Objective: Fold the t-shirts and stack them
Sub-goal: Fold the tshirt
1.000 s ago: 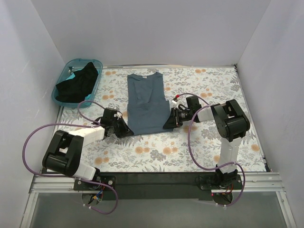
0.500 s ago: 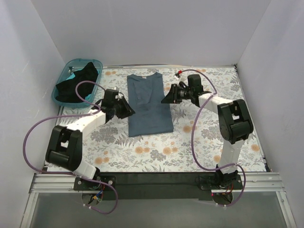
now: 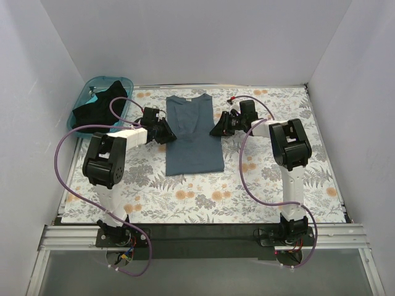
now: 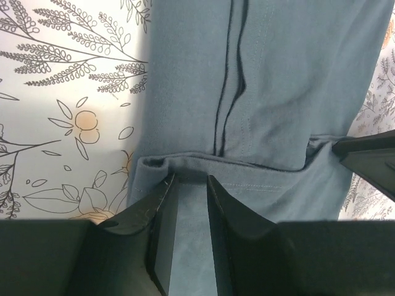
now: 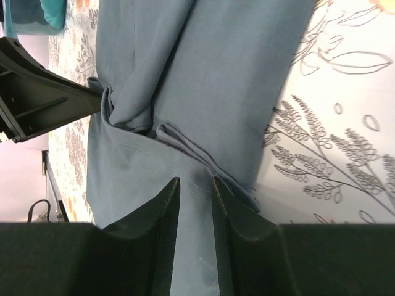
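Note:
The slate blue-grey t-shirt [image 3: 194, 151] lies folded into a long strip in the middle of the floral table, neck at the far end. A stitched hem layer lies across its middle. My left gripper [image 3: 165, 131] is at the strip's left edge, and its jaws [image 4: 190, 179] are part open at that hem cloth [image 4: 185, 246]. My right gripper [image 3: 216, 131] is at the right edge, likewise part open at the hem, with small bunched folds [image 5: 160, 132] at its tips. The black t-shirt [image 3: 99, 109] lies crumpled in the basket.
The teal plastic basket [image 3: 83, 98] stands at the far left corner. White walls close in the table on three sides. The opposite gripper shows in each wrist view: the right one [image 4: 370, 157], the left one [image 5: 37, 92]. Purple cables loop beside both arms.
Both grippers have moved from the shirt's near end up along its sides to its middle and now rest part open on the cloth there. The shirt's outline has hardly changed.

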Tool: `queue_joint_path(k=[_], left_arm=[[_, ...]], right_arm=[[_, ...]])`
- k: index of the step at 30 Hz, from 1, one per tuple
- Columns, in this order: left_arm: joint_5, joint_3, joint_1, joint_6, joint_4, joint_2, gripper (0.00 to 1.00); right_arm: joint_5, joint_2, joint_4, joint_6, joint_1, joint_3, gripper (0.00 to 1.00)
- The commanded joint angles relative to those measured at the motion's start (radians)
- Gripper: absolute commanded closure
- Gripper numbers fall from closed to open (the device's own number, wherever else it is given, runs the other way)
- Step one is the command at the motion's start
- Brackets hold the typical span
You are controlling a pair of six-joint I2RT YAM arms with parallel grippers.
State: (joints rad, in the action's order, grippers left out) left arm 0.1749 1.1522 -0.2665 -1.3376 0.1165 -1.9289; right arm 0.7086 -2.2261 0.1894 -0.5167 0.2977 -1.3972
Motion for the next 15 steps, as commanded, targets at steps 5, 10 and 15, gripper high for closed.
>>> queue_joint_path(k=[5, 10, 15], left_arm=[[-0.026, 0.009, 0.006, 0.052, 0.067, 0.048, 0.73], [-0.093, -0.005, 0.004, 0.094, 0.182, 0.188, 0.59], [-0.205, -0.093, -0.014, 0.115, 0.304, 0.355, 0.25]], right_arm=[[-0.076, 0.097, -0.011, 0.052, -0.029, 0.064, 0.69], [-0.185, 0.255, -0.224, 0.115, -0.023, 0.07, 0.66], [-0.391, 0.391, -0.456, 0.187, 0.03, 0.104, 0.6]])
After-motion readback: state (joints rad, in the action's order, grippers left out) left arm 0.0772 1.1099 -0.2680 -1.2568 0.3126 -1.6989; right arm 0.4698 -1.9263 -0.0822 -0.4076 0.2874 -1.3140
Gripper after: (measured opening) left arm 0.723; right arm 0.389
